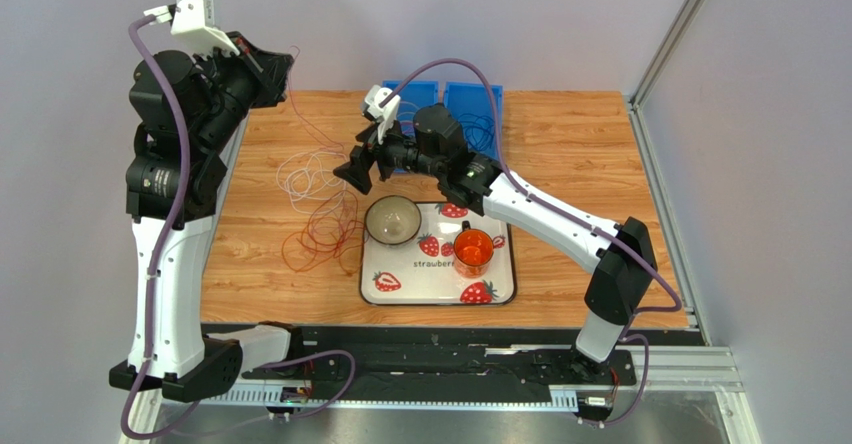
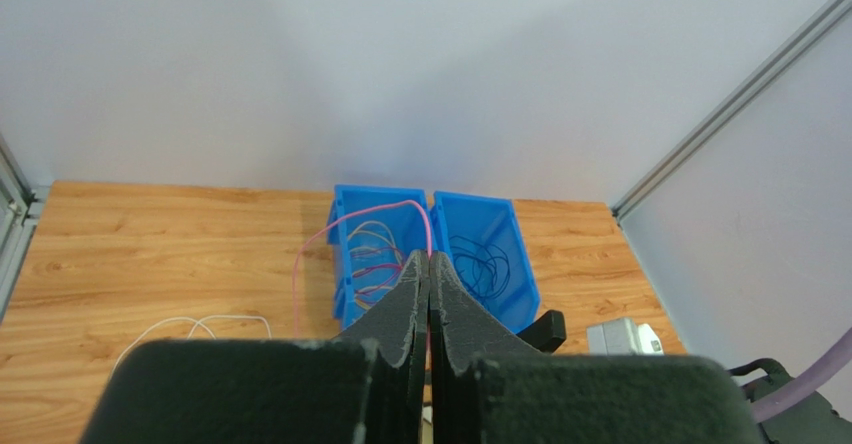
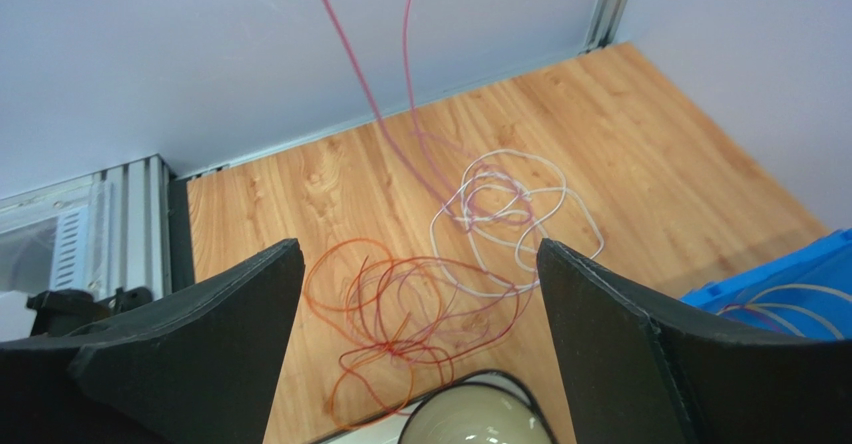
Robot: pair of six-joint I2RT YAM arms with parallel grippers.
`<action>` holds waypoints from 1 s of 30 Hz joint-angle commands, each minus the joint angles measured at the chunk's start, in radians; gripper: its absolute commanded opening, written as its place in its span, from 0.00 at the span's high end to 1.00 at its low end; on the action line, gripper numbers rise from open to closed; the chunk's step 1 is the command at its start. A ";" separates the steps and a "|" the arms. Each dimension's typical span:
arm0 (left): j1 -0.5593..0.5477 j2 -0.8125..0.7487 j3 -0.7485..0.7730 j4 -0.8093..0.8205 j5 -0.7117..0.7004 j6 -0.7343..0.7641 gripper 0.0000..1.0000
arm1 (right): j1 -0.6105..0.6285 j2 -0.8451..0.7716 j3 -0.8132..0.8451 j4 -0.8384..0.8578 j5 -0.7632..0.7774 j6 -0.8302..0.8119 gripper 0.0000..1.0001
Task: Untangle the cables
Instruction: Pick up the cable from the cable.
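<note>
left gripper (image 2: 428, 274): clamped on pink cable (image 2: 297, 294), high up left of strawberry tray (image 1: 430, 282) | right gripper (image 3: 417, 254): jaws apart over cable tangle (image 3: 420, 304) just left of tray | done, looks like: few coils (image 2: 372, 254) in blue bins (image 1: 472, 92) behind tray | todo: that knot, lol

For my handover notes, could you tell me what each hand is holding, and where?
Left hand pinches the pink cable mid-length, both strands hanging; right hand holds nothing.

Bright, diffuse light is washing evenly over everything, with shadows falling soft. At six o'clock in my left wrist view, my fingers (image 2: 395, 344) are looking slightly blurred, perhaps too close.
</note>
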 commanded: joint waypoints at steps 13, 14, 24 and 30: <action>0.000 0.043 0.118 -0.031 0.040 -0.007 1.00 | 0.028 0.071 0.094 0.142 0.080 -0.100 0.17; 0.000 0.042 0.121 -0.033 0.040 -0.008 1.00 | 0.028 0.074 0.097 0.140 0.080 -0.103 0.18; 0.000 0.040 0.146 -0.039 0.057 -0.019 1.00 | 0.030 0.134 0.157 0.136 0.115 -0.137 0.25; 0.000 0.040 0.156 -0.048 0.049 -0.014 1.00 | 0.030 0.143 0.164 0.143 0.129 -0.136 0.53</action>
